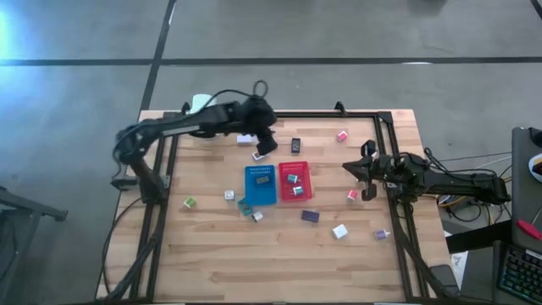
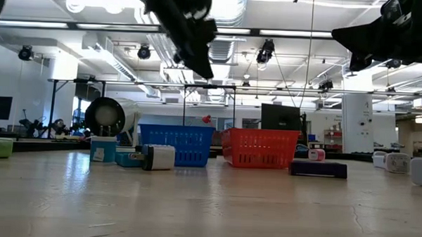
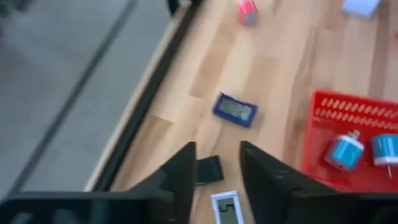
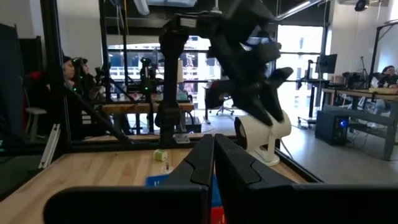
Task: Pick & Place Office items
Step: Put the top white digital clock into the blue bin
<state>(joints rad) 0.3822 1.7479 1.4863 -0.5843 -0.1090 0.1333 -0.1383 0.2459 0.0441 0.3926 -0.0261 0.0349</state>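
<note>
Items (image 1: 340, 230) we count scattered on tabletop (image 1: 212, 254), some in blue tray (image 1: 261, 193) and red tray (image 1: 306, 191). Left gripper (image 3: 214, 168): jaws parted, empty, over white item (image 3: 227, 208). Right gripper (image 4: 214, 155): jaws closed.

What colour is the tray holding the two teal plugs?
Red tray, clearest in the left wrist view.
</note>
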